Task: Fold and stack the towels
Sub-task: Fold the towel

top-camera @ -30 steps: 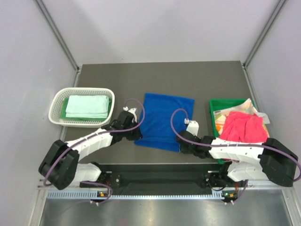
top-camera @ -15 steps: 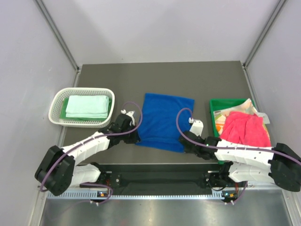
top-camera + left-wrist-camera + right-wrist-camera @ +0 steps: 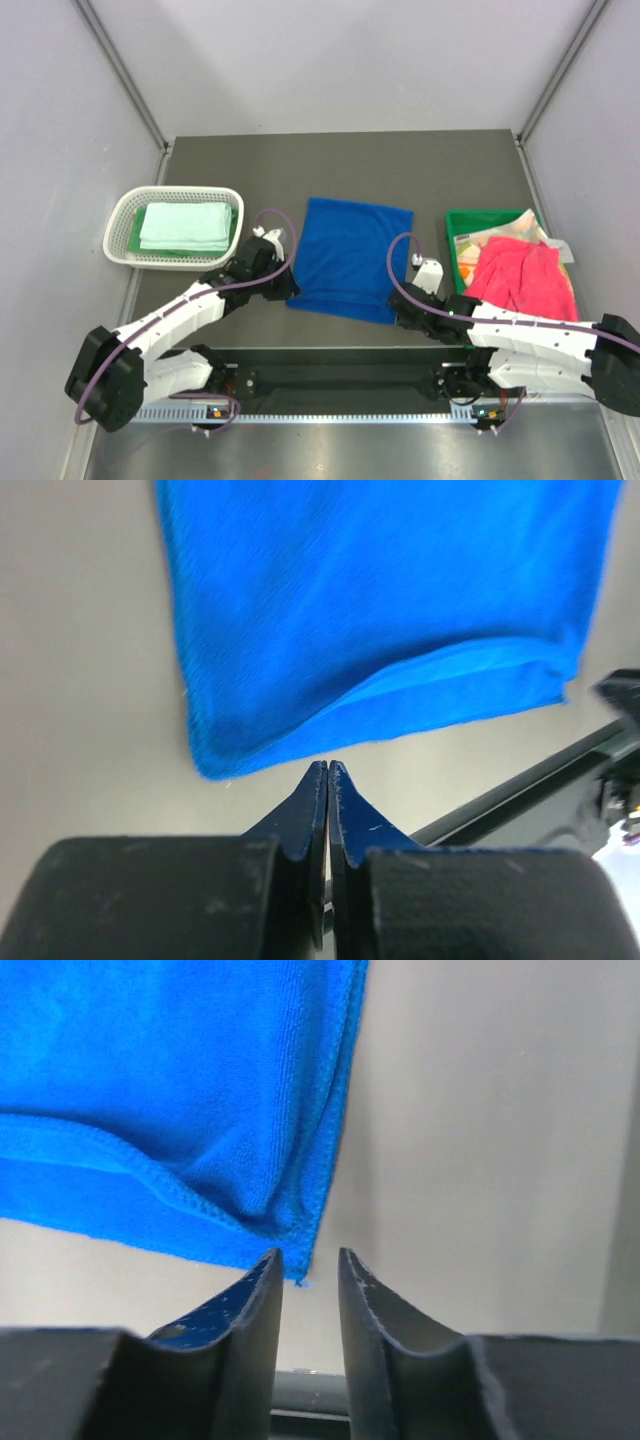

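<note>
royal blue towel (image 3: 350, 255) flat mid-table, near edge just ahead of both arms: left gripper (image 3: 328, 770) pressed together, pinching nothing, by near-left corner; right gripper (image 3: 310, 1260) slightly spread at near-right corner.

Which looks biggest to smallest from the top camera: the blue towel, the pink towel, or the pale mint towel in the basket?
1. blue towel, spread flat
2. pink towel, bunched up
3. pale mint towel, folded
</note>
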`<action>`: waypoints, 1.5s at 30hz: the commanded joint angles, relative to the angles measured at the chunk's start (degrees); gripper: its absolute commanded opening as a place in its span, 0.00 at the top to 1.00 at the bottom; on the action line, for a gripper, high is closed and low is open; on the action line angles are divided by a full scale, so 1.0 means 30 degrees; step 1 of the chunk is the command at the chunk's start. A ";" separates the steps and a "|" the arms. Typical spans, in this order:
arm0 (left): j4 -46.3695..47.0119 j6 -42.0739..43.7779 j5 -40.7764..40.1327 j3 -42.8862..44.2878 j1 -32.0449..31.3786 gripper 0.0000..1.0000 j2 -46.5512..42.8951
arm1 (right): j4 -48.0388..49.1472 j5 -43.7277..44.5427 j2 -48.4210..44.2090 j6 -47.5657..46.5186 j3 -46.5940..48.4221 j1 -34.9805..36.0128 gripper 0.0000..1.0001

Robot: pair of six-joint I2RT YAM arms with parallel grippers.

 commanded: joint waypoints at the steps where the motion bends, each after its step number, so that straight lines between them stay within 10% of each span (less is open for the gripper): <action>1: 0.1251 -0.0316 0.0271 0.1632 -0.0056 0.95 0.0412 | 0.1111 0.0261 0.0294 0.0276 -0.0094 0.0271 0.66; 10: 0.4682 -0.0171 0.0066 0.2484 -0.0815 0.75 0.5333 | 0.2460 0.0524 0.1349 0.0393 -0.0152 0.0155 0.64; 34: 0.3834 -0.0522 -0.0139 -0.0797 -0.2488 1.00 0.4050 | 0.1320 0.0229 -0.1223 0.0657 -0.1676 -0.0256 0.96; 45: 0.2837 -0.0434 -0.0110 0.0461 -0.2517 0.97 0.2115 | 0.1551 0.0114 -0.0967 -0.0221 -0.0447 -0.0285 0.74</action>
